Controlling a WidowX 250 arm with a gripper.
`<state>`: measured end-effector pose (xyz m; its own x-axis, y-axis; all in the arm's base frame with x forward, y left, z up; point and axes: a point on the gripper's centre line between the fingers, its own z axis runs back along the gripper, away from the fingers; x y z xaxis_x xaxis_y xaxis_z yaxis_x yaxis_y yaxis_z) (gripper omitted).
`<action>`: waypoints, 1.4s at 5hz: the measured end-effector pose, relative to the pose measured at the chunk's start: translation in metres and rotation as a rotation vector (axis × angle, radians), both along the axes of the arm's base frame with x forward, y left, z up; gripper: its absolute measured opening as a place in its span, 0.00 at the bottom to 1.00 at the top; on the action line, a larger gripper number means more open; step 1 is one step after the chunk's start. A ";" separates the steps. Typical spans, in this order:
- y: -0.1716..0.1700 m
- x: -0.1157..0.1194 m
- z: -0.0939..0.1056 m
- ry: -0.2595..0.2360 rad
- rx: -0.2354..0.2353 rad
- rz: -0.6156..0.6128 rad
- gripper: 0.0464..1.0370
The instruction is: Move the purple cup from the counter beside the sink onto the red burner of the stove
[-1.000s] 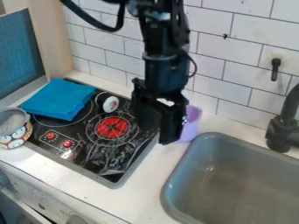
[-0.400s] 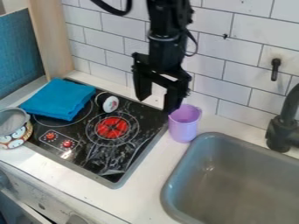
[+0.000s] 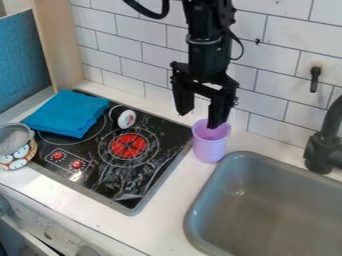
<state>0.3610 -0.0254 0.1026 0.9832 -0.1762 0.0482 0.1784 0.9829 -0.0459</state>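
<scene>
Fingers (image 3: 218, 107) are hanging wide apart and holding nothing, one tip hovering at the mouth of the purple cup (image 3: 210, 148), which is standing upright on the table (image 3: 167, 217) between stove (image 3: 107, 172) and sink (image 3: 247, 210), no grip or lift done yet.

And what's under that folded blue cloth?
The cloth lies on the black stovetop, covering part of a burner ring whose edge shows beside it. Anything else beneath is hidden.
</scene>
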 end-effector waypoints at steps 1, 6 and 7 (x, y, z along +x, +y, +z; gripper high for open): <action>0.007 0.006 -0.007 0.014 -0.018 0.020 0.96; 0.011 0.018 -0.042 0.031 -0.035 0.074 0.96; 0.011 0.020 -0.042 0.029 -0.038 0.071 0.91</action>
<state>0.3806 -0.0142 0.0606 0.9942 -0.1048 0.0249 0.1066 0.9905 -0.0873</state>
